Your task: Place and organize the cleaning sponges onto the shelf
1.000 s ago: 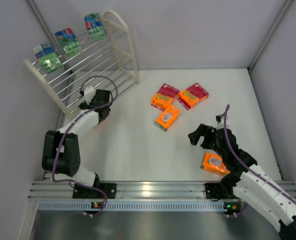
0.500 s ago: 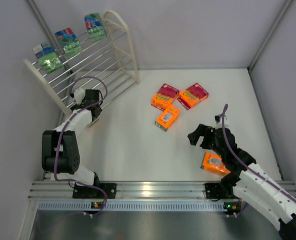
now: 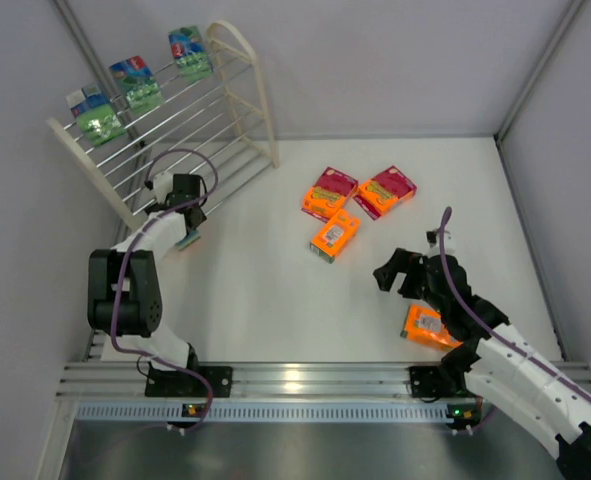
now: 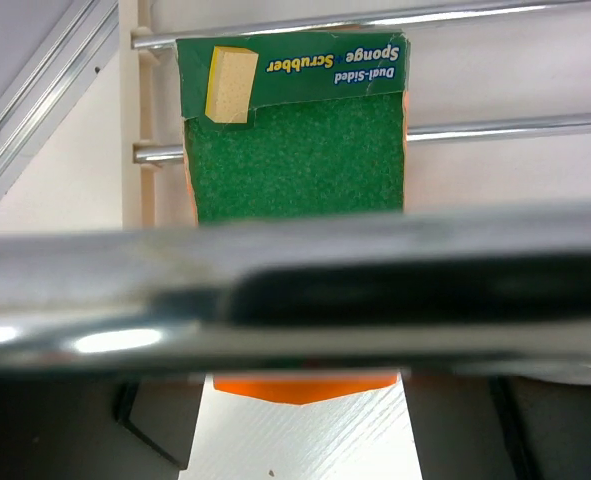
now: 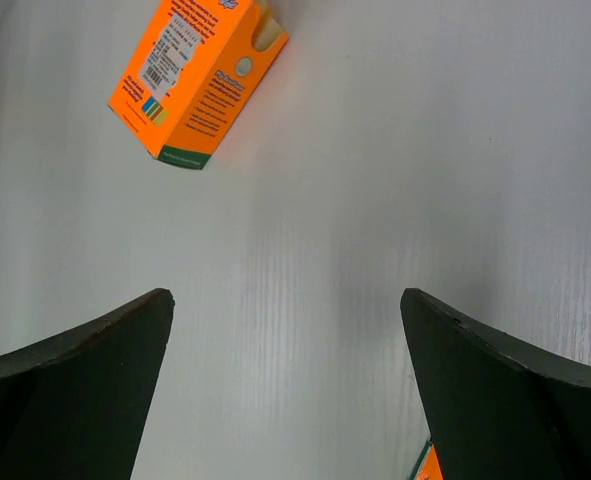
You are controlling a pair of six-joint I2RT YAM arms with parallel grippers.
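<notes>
Meanwhile, at the lower rods of the white shelf (image 3: 87, 172), the left gripper (image 3: 188, 226) clamps a green sponge pack (image 4: 295, 150). The right gripper (image 3: 397, 278) hangs wide open and empty over the table (image 3: 265, 300), an orange pack (image 3: 422, 325) just beside it.

Our left arm (image 3: 147, 238) and right arm (image 3: 515, 365) wear white shells over black joints, with a purple cable (image 3: 453, 290) looping along each. The right jaws are dark, curved wedges.
</notes>
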